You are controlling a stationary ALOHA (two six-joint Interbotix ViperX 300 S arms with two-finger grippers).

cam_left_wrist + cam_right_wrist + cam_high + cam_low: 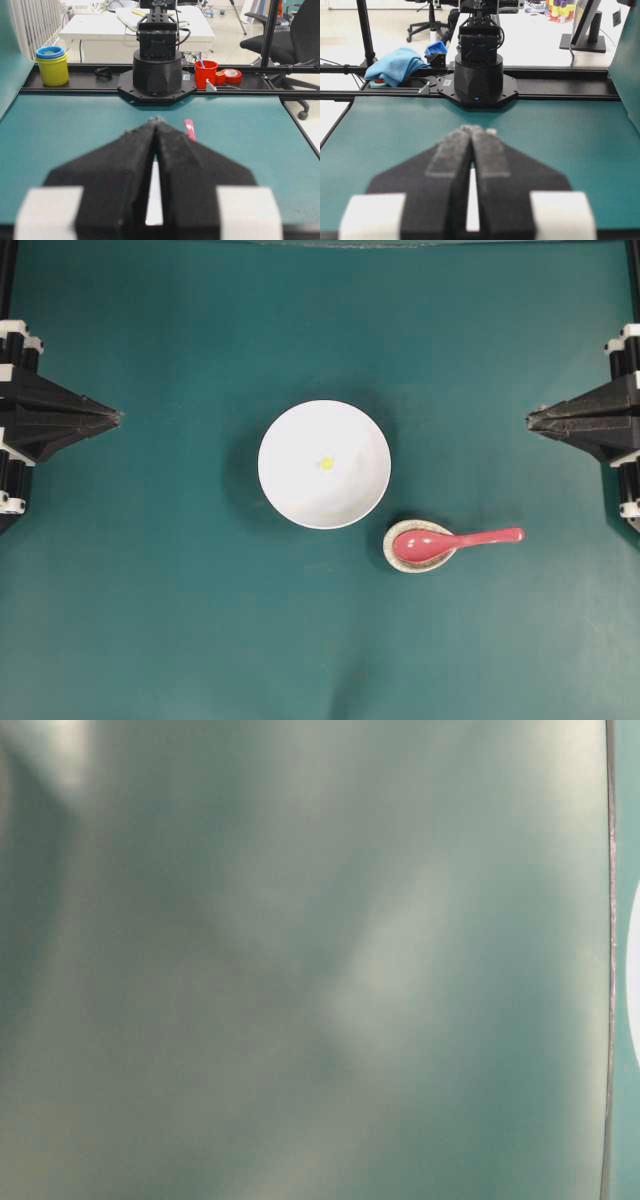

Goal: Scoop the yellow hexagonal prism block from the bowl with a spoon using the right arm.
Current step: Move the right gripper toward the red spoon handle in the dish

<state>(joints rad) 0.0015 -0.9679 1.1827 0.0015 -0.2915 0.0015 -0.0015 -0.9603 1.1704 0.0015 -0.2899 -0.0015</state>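
From above I see the green table mat (150, 620), and well apart from my right pincer (530, 420), toward the middle, the large glossy white round bowl (300, 495). My left pincer (118, 417) and the right both have their fingers pressed together, holding nothing. Nearer the right pincer, the glossy pink-red soup spoon (455, 540) rests its scoop in a small speckled beige dish (392, 555), and the tiny yellow hexagonal block (326, 463) sits mid-bowl.

White glossy bowl (324, 465) upright at table centre, tiny yellow hexagonal prism block (326, 463) lay at its middle, pink-red spoon (455, 542) at the bowl's 4 o'clock, handle pointed toward 3 o'clock.
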